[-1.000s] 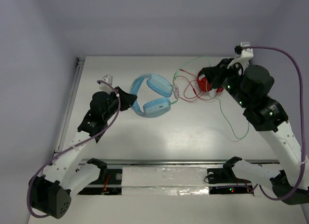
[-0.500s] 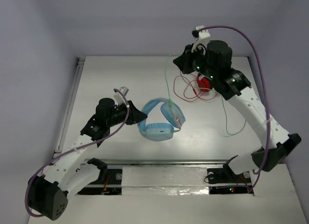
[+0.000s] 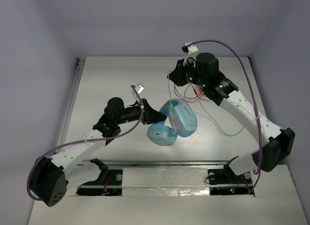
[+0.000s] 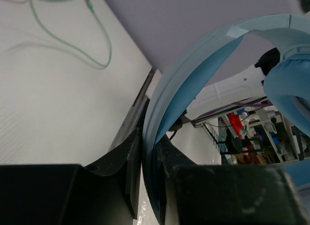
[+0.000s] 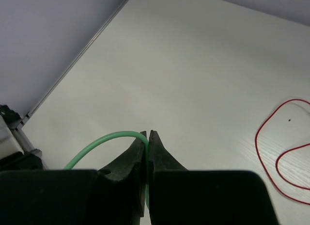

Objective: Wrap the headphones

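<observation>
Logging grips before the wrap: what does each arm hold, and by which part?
The left jaws clamp the headphones by the blue headband; the right jaws pinch their thin green cable.

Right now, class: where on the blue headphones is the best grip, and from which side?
Probably the headband: a thin flat strip, unlike the bulky cups. Come from the left, away from the cups, as the left end effector, shut across it, does.

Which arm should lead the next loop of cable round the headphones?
Right. The right hand pinches the green cable leading to the headphones, so it can probably circle them. The left hand is clamped on the headband, steadying them.
</observation>
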### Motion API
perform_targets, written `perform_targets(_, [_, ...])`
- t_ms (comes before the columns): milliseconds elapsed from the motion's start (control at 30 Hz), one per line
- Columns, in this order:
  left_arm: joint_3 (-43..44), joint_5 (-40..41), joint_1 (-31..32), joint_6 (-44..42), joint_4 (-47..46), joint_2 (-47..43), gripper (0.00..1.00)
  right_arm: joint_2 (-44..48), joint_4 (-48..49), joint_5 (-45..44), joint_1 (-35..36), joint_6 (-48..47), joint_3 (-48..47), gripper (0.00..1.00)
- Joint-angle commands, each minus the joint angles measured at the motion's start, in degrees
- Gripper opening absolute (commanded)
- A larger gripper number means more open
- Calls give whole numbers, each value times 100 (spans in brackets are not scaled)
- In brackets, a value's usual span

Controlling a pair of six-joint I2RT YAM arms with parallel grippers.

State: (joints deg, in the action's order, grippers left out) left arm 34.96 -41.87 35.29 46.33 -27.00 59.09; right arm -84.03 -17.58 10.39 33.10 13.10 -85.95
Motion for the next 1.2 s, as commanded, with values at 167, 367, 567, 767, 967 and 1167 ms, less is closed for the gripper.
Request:
perform_targets(167, [1563, 1316, 101, -737, 754, -810, 0, 914, 897, -257, 12, 131, 1088, 0])
perform_targets(367, [1795, 1603, 101, -801, 935, -1198, 0, 1196, 1581, 619, 12, 386, 1949, 0])
perform_targets(567, [1917, 1620, 101, -440, 582, -1075, 0, 1293, 3198, 2369, 12, 842, 2977, 27])
perform_targets(767, [2348, 2217, 101, -572, 995, -1084, 0, 1108, 3858, 2757, 12, 1150, 3444, 41])
perform_targets(967, [2865, 2893, 101, -694, 1302, -1005, 0, 853, 5483, 3126, 12, 2160, 4340, 46])
perform_targets(1167, [3542, 4115, 101, -1169, 1997, -917, 0, 669, 6144, 3355, 484, 2662, 4921, 43])
